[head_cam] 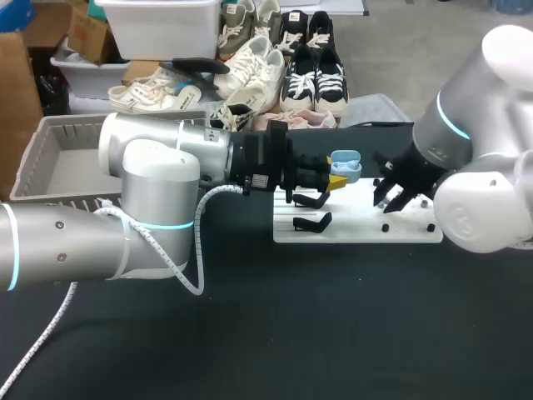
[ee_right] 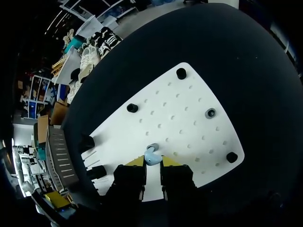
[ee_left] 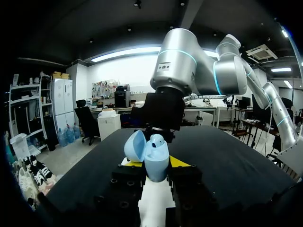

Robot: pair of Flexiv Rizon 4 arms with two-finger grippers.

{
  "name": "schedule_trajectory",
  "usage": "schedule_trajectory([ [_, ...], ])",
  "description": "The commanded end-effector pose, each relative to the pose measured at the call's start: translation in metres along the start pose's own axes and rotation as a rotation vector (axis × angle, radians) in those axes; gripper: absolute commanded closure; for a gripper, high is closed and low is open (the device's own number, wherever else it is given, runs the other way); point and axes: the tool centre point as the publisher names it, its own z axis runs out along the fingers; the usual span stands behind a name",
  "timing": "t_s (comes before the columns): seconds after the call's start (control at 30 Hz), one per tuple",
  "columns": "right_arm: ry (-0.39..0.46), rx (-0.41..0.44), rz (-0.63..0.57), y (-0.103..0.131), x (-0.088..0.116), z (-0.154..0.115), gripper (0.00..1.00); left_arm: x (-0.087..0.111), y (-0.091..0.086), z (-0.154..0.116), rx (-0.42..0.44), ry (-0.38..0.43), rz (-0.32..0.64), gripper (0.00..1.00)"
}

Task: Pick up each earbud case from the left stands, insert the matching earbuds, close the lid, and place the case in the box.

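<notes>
The left arm (head_cam: 150, 179) lies long and flat over the black bench (head_cam: 250, 333), pointing sideways toward the middle. The right arm (head_cam: 475, 167) bends down from the other side, its right pincer (head_cam: 391, 200) aimed straight down at the flat white board with holes (head_cam: 358, 229). From above, the tips are hard to see. The left wrist view shows more: the left pincer (ee_left: 156, 163) is clamped on a light blue plastic earbud case (ee_left: 156, 158), lid flipped open (held up off the bench). The right wrist view shows the right pincer nearly closed, pinching a small light blue earbud (ee_right: 151, 155) over the board.
</notes>
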Motion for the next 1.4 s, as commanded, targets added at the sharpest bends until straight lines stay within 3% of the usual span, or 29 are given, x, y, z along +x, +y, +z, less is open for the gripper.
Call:
schedule_trajectory([
  [0.03, 0.008, 0.005, -0.001, 0.002, -0.001, 0.002, 1.00, 0.000, -0.002, 0.000, -0.005, -0.001, 0.001, 1.00],
  [0.37, 0.001, 0.002, -0.003, 0.002, 0.001, -0.008, 1.00, 0.000, -0.002, 0.000, -0.005, -0.001, 0.001, 1.00],
  [0.73, -0.039, -0.044, -0.030, -0.009, 0.002, -0.043, 1.00, 0.000, -0.002, 0.000, -0.005, -0.001, 0.001, 1.00],
  [1.17, 0.010, 0.010, -0.377, -0.036, 0.017, -0.101, 1.00, 0.000, -0.002, 0.000, -0.005, -0.001, 0.001, 1.00],
  [1.4, 0.014, 0.106, -0.624, -0.043, 0.031, -0.131, 1.00, 0.000, -0.002, 0.000, -0.005, -0.001, 0.001, 1.00],
])
